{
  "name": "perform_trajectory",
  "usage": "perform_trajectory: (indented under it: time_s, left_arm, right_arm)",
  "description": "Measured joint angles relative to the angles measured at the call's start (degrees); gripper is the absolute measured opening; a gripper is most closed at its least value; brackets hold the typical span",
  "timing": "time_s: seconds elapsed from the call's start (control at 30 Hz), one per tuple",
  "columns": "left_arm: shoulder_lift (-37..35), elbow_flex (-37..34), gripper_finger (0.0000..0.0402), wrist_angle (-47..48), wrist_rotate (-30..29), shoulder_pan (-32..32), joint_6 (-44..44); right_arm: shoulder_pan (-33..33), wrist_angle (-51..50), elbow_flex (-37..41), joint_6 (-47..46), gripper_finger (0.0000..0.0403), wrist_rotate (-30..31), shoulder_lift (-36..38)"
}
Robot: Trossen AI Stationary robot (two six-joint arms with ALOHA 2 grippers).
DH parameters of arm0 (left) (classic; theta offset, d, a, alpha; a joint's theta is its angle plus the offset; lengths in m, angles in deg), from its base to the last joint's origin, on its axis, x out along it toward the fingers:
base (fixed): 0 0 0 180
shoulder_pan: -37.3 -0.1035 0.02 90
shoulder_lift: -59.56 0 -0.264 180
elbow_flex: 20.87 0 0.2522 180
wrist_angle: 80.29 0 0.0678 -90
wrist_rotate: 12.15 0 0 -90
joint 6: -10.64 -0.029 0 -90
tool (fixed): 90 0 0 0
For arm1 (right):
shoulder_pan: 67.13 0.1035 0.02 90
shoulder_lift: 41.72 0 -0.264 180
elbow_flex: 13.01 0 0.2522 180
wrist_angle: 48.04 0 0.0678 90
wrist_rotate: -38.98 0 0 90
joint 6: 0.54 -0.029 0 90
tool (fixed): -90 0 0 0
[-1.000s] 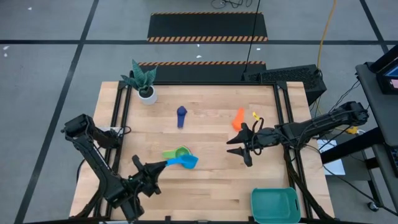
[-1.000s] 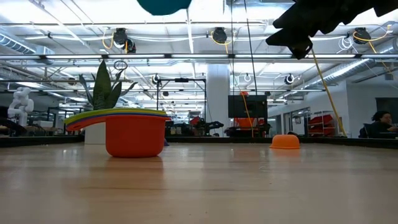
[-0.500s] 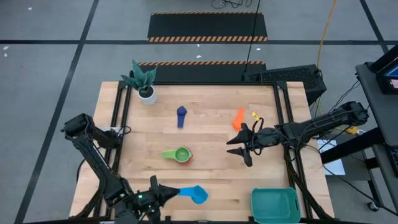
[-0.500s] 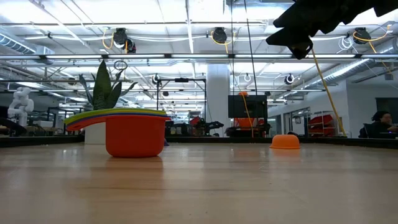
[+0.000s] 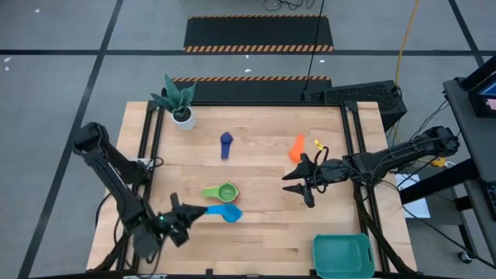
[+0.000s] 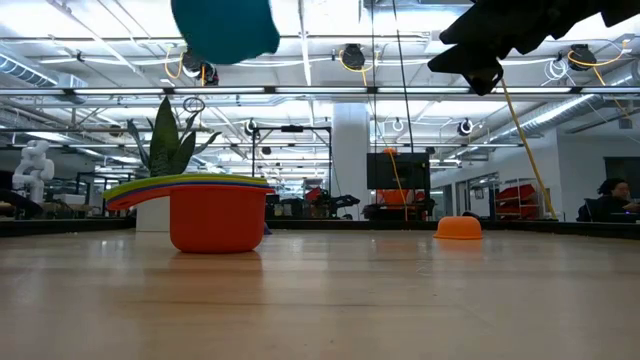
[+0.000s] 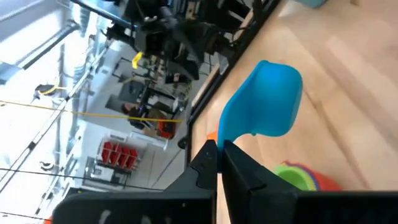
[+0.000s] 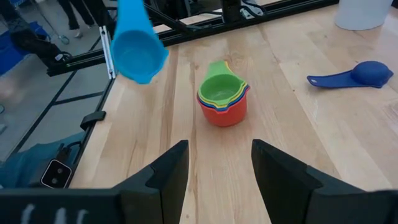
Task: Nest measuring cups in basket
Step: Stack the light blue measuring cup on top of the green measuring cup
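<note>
Left jaws [image 7: 216, 163] clamped the light blue cup [image 5: 230, 212] by its handle, above the nested stack [image 5: 225, 192]; right jaws [image 5: 308, 188] hung open mid-worktop [image 5: 263, 163].

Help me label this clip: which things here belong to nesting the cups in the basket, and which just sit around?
Job: light blue cup held by left tool; nested stack; navy cup; orange cup; basket.
Bystanders: potted plant; waiting right tool.
</note>
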Motion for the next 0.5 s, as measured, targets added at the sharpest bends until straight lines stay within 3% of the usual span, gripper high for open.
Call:
perform_trajectory:
  time_s: [0.3,0.5]
  left_arm:
    - [-7.62,-18.51,0.0005,-26.89,3.77,-3.34,-12.82]
    - [-7.57,-22.45,0.0013,-27.16,6.37,-6.58,-16.64]
  right_arm:
    - [-0.02,0.06,0.00,0.53,0.0167,0.01,0.02]
    - [0.00,-0.09,0.00,0.43,0.0167,0.01,0.02]
